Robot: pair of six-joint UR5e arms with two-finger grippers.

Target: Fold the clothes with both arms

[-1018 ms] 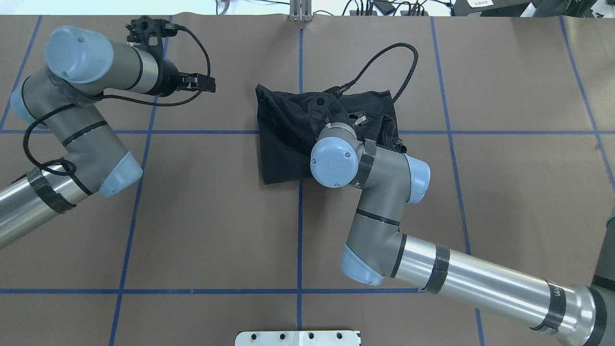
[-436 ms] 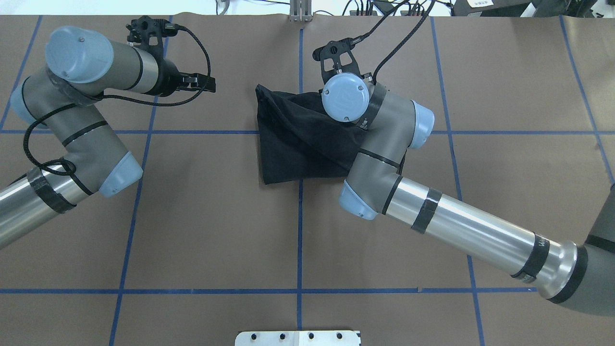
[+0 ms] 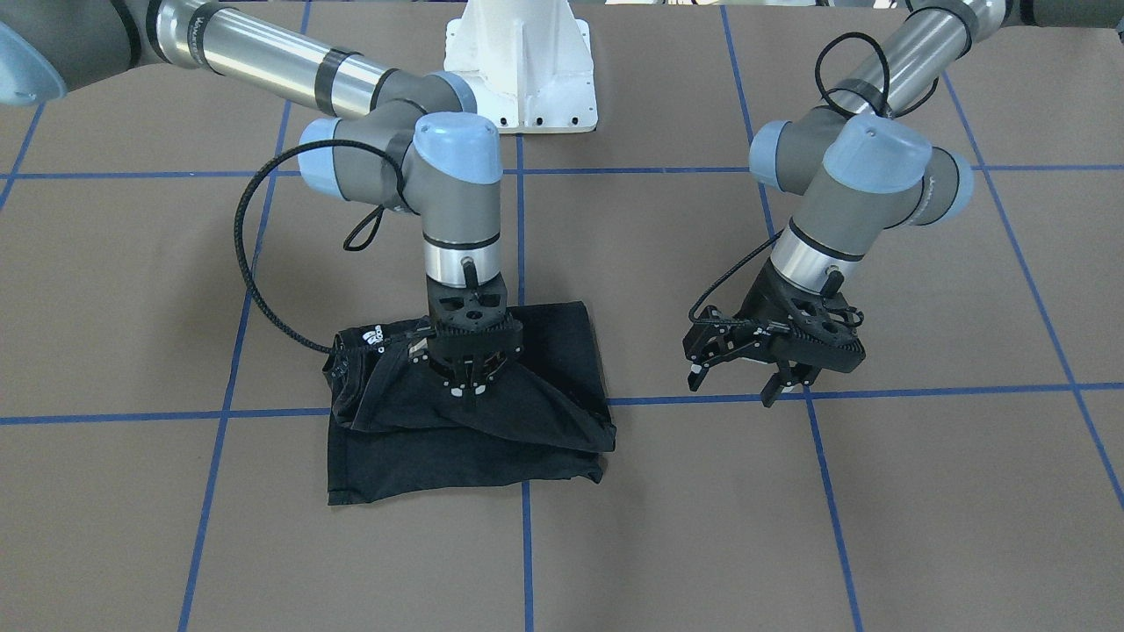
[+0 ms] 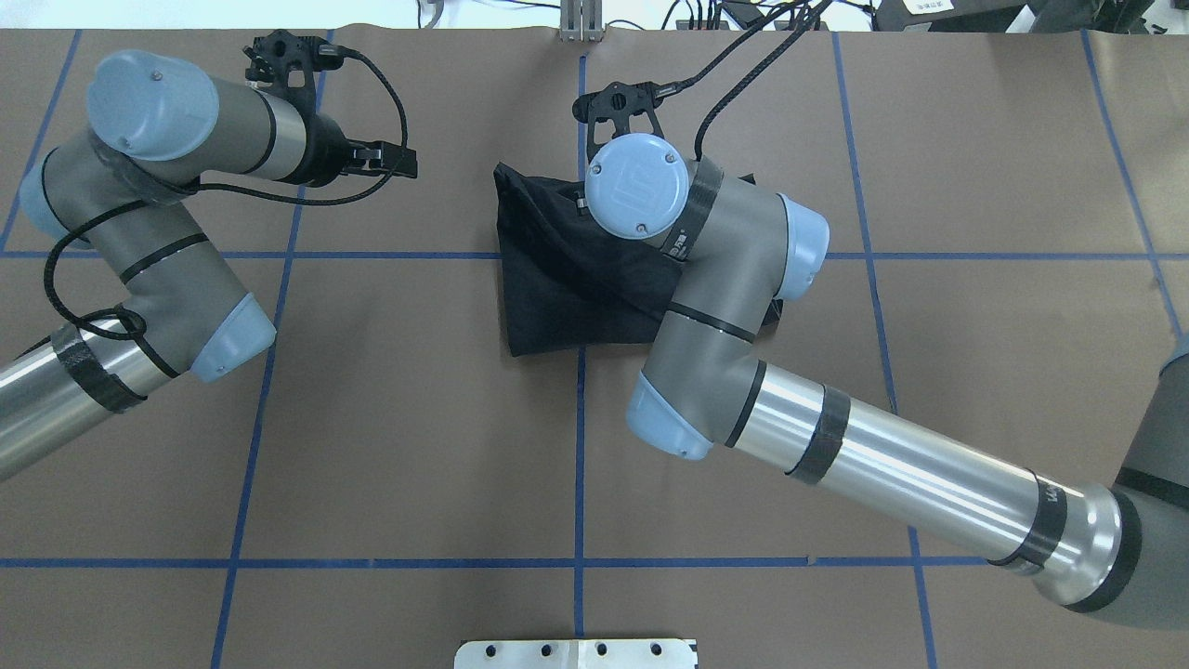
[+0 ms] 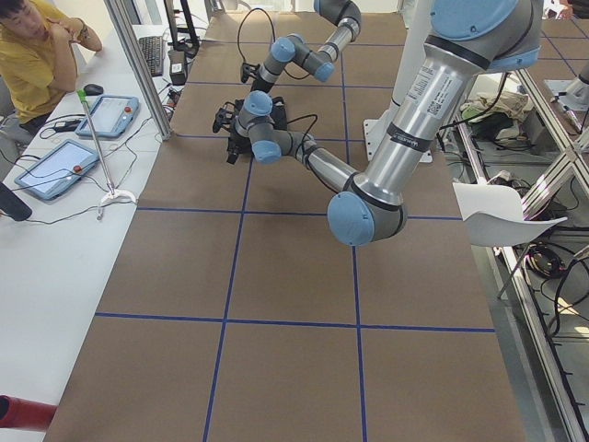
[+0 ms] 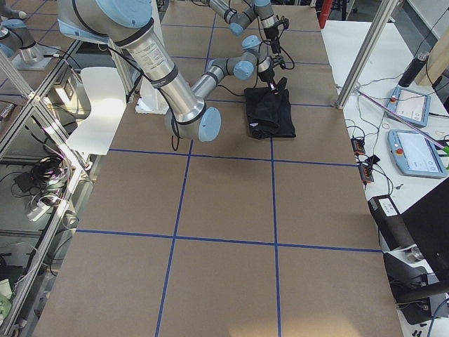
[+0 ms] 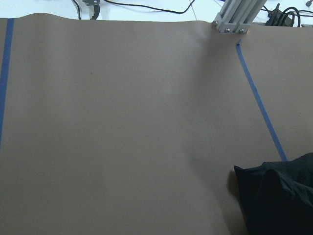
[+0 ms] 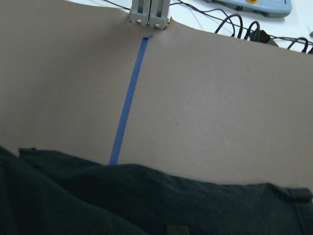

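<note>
The black T-shirt [image 3: 457,456] lies bunched and partly folded on the brown table, near the middle [image 4: 548,279]. A small white logo [image 3: 373,336] shows at its collar; the block graphic is hidden. My right gripper [image 3: 465,389] points down at a slant and is shut on a pinch of the shirt, tenting the cloth up. In the overhead view its own wrist hides it. My left gripper [image 3: 694,360] hangs empty and looks open above bare table to the shirt's left [image 4: 404,163], well apart from it. The shirt's edge shows in both wrist views [image 7: 279,196] [image 8: 98,196].
The white pedestal base [image 3: 527,70] stands at the robot's edge of the table. An aluminium post [image 4: 581,23] and cables sit at the far edge. Blue tape lines [image 4: 581,465] grid the table. An operator [image 5: 37,55] and tablets are beyond the far edge.
My right arm has moved away from the robot and then left. The left arm has not moved.
</note>
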